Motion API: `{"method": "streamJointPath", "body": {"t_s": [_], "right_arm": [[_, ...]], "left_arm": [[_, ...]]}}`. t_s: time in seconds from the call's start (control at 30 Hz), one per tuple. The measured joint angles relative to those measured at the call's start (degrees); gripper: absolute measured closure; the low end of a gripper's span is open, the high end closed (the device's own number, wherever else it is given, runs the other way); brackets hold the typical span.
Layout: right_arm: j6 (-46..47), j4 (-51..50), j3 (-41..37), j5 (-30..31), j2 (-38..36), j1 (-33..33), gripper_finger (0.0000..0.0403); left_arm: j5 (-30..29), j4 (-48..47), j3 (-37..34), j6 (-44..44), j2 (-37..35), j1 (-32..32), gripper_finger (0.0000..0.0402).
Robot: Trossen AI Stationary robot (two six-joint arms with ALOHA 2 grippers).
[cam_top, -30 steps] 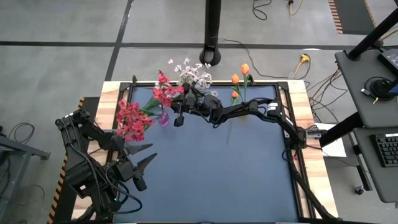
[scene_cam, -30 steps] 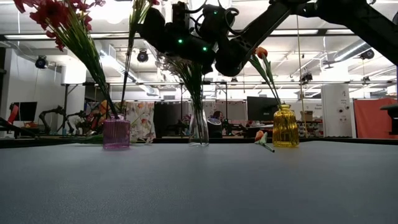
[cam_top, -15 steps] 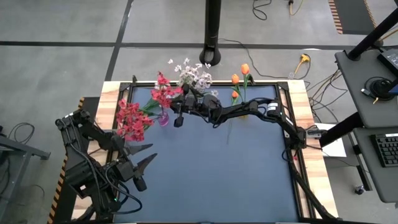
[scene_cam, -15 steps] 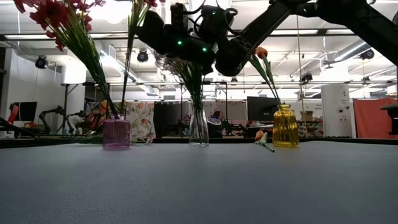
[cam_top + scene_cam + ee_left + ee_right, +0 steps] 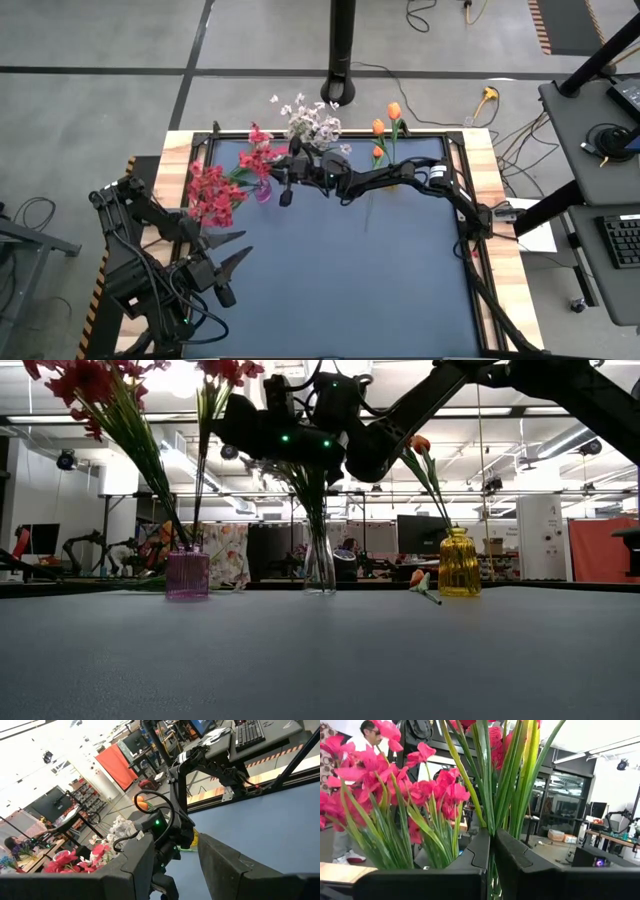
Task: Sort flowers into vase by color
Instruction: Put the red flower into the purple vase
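My right gripper (image 5: 280,168) hangs above the far left of the table, shut on a red flower spray (image 5: 256,157). That spray's stem (image 5: 201,470) runs down to the mouth of the purple vase (image 5: 187,573). More red flowers (image 5: 207,192) stand in this vase. White flowers (image 5: 313,123) stand in the clear vase (image 5: 320,565) and orange buds (image 5: 386,120) in the yellow vase (image 5: 459,563). One orange bud (image 5: 420,580) lies on the table beside the yellow vase. My left gripper (image 5: 228,265) waits open near the table's left front, holding nothing. My right gripper pinches the green stems (image 5: 491,822) of the red spray between its two shut fingers. It comes from the table's right, with the fingers slanting upward. The spray stands nearly upright, its blossoms (image 5: 226,368) above the fingers and its lower stem reaching down to the purple vase's mouth.
The three vases stand in a row along the table's far edge. The dark mat (image 5: 350,270) stretches from them to the near edge. A black pole (image 5: 342,45) rises behind the table, and a person stands in the room beyond.
My right gripper has tipped downward and shifted a little toward the table's left, staying shut. The red spray has swung with it, and its blossoms now stand lower and nearer the purple vase's other red flowers.
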Motion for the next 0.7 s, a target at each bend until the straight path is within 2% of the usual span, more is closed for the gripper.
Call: {"method": "streamJointPath", "body": {"t_s": [0.7], "right_arm": [[-0.42, -2.84, 0.04, -0.04, 0.00, 0.00, 0.0389]], "left_arm": [[-1.18, 0.00, 0.00, 0.63, 0.00, 0.04, 0.0264]]}}
